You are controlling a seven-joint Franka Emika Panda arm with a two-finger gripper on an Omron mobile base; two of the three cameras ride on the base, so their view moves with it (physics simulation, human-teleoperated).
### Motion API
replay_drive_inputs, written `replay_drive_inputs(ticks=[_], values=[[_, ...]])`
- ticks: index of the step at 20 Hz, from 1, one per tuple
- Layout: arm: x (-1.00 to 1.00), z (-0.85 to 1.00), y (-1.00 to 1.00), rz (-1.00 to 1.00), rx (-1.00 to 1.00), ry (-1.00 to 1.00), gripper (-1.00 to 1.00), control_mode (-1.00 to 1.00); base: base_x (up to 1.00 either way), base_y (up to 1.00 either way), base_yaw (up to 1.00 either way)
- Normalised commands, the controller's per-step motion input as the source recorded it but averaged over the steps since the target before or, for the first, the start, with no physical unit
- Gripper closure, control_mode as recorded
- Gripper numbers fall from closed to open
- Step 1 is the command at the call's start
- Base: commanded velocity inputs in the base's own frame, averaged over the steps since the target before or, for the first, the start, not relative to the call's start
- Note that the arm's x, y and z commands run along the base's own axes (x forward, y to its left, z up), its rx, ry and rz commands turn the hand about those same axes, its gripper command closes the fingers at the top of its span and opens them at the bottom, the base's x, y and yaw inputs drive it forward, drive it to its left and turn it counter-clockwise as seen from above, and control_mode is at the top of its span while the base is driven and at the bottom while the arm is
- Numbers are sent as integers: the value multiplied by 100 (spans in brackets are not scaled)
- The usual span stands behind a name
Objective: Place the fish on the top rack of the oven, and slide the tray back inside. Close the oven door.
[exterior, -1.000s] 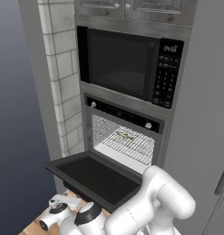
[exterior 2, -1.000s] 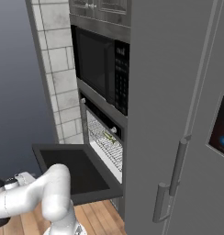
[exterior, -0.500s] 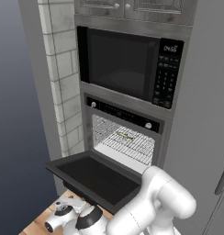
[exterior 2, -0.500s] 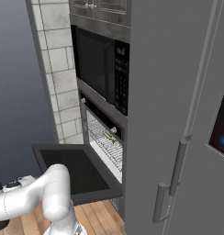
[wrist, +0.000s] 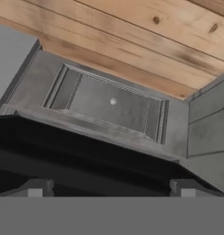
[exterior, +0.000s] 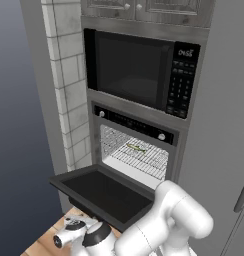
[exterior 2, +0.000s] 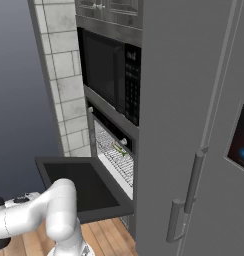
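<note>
The oven [exterior: 136, 150] stands open, its black door [exterior: 101, 192] folded down flat. Inside the pale cavity, the small grey-green fish [exterior: 135, 148] lies on the silver wire top rack [exterior: 144, 161]. The right base view also catches the fish [exterior 2: 119, 148] on the rack [exterior 2: 118, 162], above the door [exterior 2: 79, 185]. My gripper [exterior: 81, 224] hangs low, just under the door's front left edge. In the hand view the gripper [wrist: 114, 188] is open, its fingertips [wrist: 36, 188] wide apart and empty, with the door's dark edge [wrist: 86, 156] right in front of them.
A black microwave [exterior: 139, 70] with a keypad sits above the oven. Below the oven is a grey panelled front [wrist: 109, 103] and a wooden floor [wrist: 146, 36]. A tiled wall [exterior: 66, 90] stands to the left and a grey fridge [exterior 2: 204, 125] to the right.
My hand has crept slightly to the right beneath the door's front edge. The fish, the rack and the door have stayed as they were.
</note>
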Motion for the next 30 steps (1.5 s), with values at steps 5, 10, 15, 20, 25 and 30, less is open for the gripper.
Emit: replay_drive_inputs(ticks=[5,10,15,20,25,30], values=[[-41,-100,71,-14,-23,-12,-100,-100,0,0,0],[-64,-100,58,-13,-25,-12,-100,-100,0,0,0],[-10,-100,4,-18,-6,-9,-100,-100,0,0,0],[28,-100,-56,-30,0,-2,-100,-100,0,0,0],[73,-98,-56,-34,0,-15,-100,-100,0,0,0],[65,-46,-40,-30,0,-57,-100,-100,0,0,0]])
